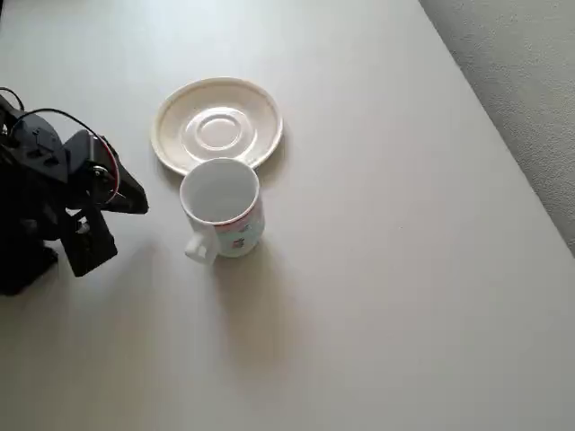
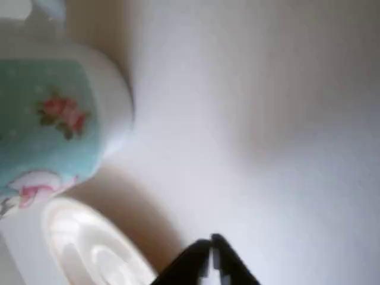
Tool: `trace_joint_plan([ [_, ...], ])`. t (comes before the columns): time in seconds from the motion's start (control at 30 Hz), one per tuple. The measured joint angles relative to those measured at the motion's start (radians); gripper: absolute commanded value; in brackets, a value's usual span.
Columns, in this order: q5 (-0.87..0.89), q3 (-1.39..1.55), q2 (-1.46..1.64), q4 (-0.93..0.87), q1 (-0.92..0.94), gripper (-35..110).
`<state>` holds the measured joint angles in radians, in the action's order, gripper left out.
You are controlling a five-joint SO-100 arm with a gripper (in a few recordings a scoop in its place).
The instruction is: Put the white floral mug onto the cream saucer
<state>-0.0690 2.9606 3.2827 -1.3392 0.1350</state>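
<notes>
The white floral mug [image 1: 222, 208] stands upright on the table, its handle pointing to the lower left, its rim just below the edge of the cream saucer [image 1: 216, 126]. The saucer lies flat with nothing on it. My gripper [image 1: 139, 199] hangs left of the mug, apart from it, with its tip pointing toward the mug. In the wrist view the fingertips [image 2: 211, 255] meet at the bottom edge with nothing between them. There the mug's [image 2: 53, 119] teal band with pink roses shows at the left, and the saucer [image 2: 89, 249] lies at the lower left.
The pale table [image 1: 386, 269] stretches wide to the right and below the mug. Its right edge runs diagonally at the far right, with grey floor [image 1: 530, 90] beyond. The black arm body [image 1: 36, 197] occupies the left edge.
</notes>
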Motion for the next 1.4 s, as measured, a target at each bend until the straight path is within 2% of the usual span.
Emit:
trace_joint_plan([
  [0.63,0.0,0.0,0.0,0.0,-0.002,-1],
  [0.73,-0.012,0.0,0.0,0.0,-0.066,-1],
  [1.13,-0.265,0.0,0.012,0.005,-0.368,-1],
  [1.33,-0.333,0.0,0.012,0.011,-0.341,0],
  [1.4,-0.367,0.0,0.005,0.038,-0.264,10],
])
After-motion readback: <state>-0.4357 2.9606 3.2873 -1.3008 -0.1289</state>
